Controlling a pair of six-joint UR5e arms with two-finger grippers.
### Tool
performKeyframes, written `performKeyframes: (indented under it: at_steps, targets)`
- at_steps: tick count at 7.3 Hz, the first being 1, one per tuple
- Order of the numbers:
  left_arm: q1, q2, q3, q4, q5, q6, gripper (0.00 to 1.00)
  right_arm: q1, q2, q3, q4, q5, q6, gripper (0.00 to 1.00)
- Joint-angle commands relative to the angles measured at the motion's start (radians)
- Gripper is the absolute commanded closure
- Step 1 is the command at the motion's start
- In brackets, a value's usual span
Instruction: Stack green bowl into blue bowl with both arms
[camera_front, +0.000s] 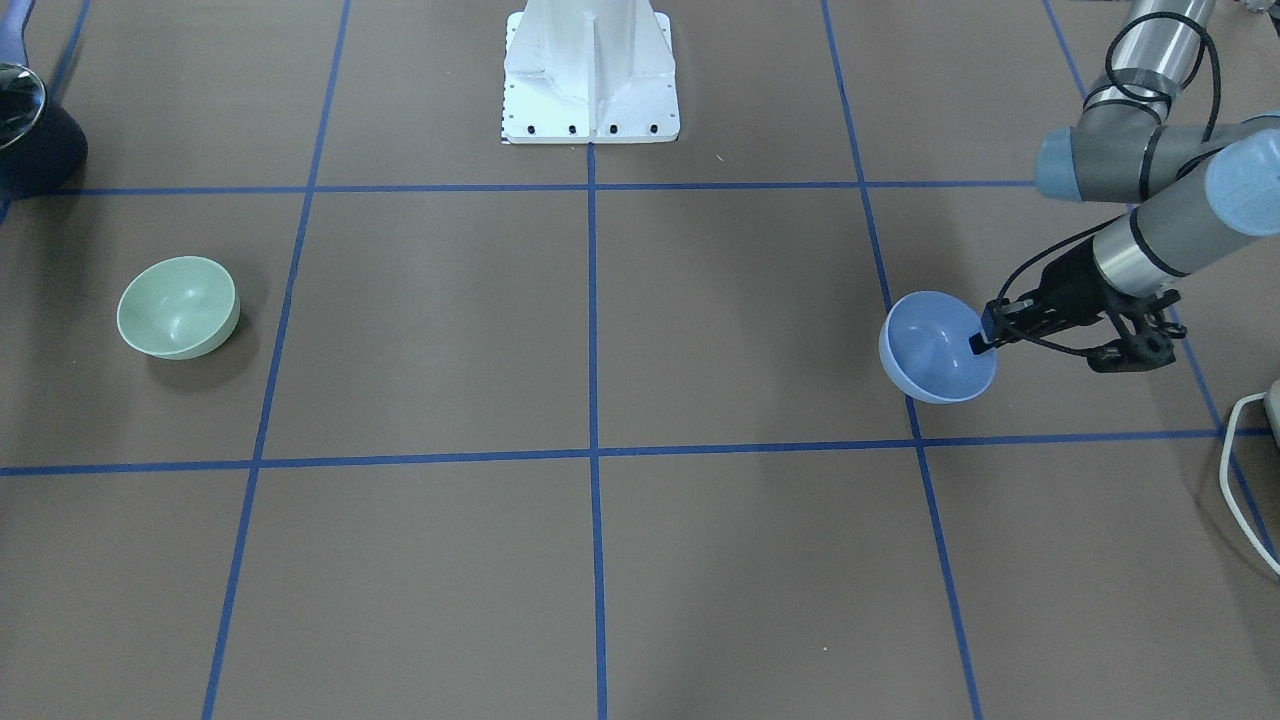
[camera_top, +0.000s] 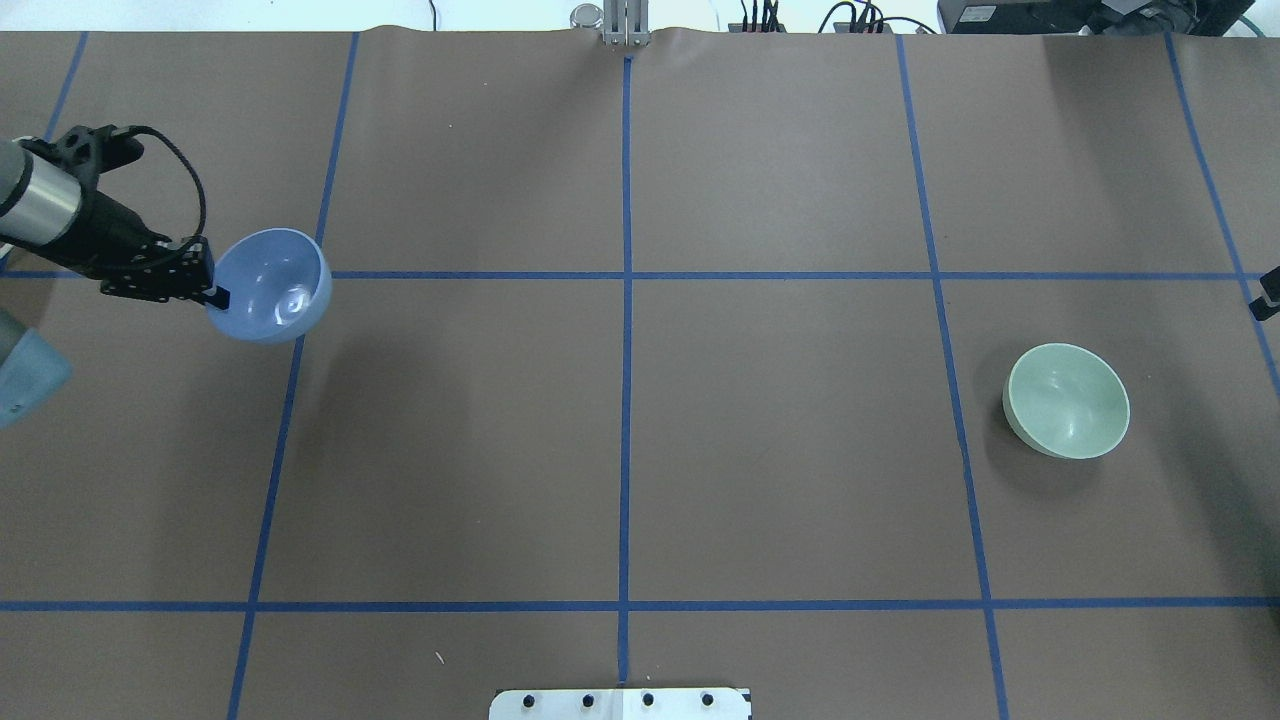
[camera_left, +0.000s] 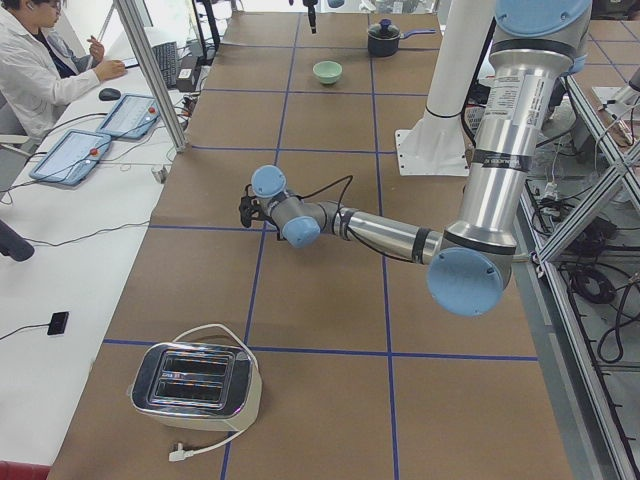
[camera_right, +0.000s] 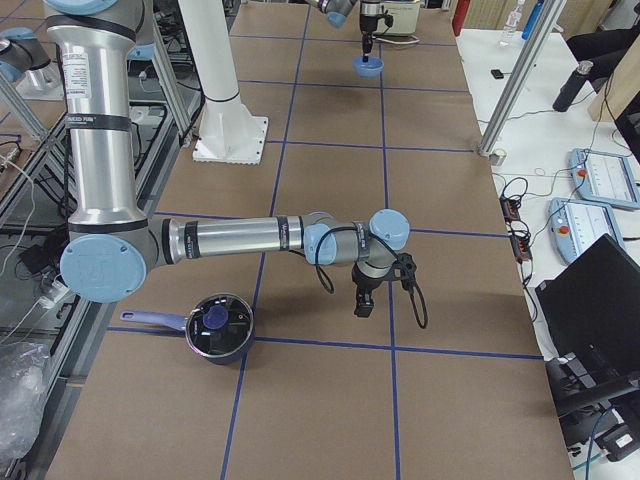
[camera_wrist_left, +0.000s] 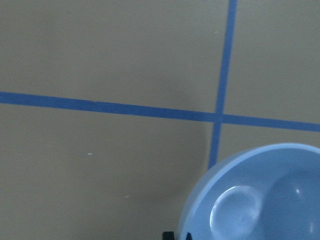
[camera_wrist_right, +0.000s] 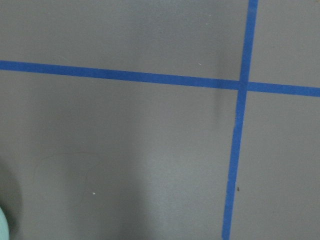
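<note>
Gripping the blue bowl (camera_front: 932, 352) by its rim, the left gripper (camera_front: 984, 341) is clamped shut and holds it tilted. Well apart, the green bowl (camera_front: 178, 307) sits upright on the table (camera_front: 700, 330). Right gripper (camera_right: 362, 304): open.

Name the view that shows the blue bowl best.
Overhead exterior: the blue bowl shows nearly whole, inside visible, with the left gripper pinching its rim. Front-facing shows it nearly as well. Left wrist crops it; exterior right has it tiny; exterior left doesn't clearly show it; right wrist misses it.
</note>
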Motion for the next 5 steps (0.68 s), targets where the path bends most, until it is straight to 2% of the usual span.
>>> performKeyframes:
  at_steps: [1,2,4,5]
  targets:
    - [0.111,-0.117,-0.008,0.002,0.034,-0.239,0.87,-0.05,-0.004,0.05,-0.002,0.008,0.061,0.0]
    - [0.153,-0.167,-0.008,0.02,0.074,-0.296,0.87,-0.061,-0.005,0.071,0.0,0.008,0.09,0.0]
    - [0.208,-0.345,-0.03,0.31,0.155,-0.313,0.87,-0.072,-0.007,0.076,0.002,0.01,0.09,0.0]
    - [0.254,-0.39,-0.04,0.387,0.212,-0.313,0.87,-0.072,-0.005,0.076,0.003,0.01,0.09,0.0]
